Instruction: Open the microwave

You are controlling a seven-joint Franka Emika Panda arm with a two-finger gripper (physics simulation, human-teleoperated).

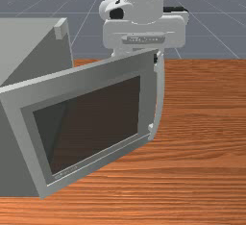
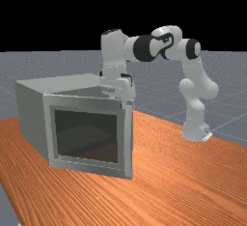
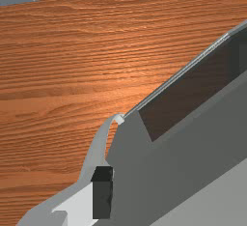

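The grey microwave (image 1: 26,51) stands at the front view's left. Its door (image 1: 147,94) is partly open, swung out toward the front view's right at an angle to the body, with a dark window. A curved pale handle (image 1: 161,99) runs down the door's free side. My gripper (image 1: 155,58) points down at the handle's upper end, by the door's top corner; the far view puts the gripper (image 2: 124,103) there too. In the wrist view a black part of the gripper (image 3: 102,192) lies between the handle (image 3: 96,148) and the door (image 3: 140,167). Whether it grips the handle is hidden.
The wooden table (image 1: 206,123) stretches beyond the handle side of the door, toward the front view's right. The microwave body (image 2: 34,119) stands behind the door at the far view's left. The arm's base (image 2: 195,131) is at the far view's right.
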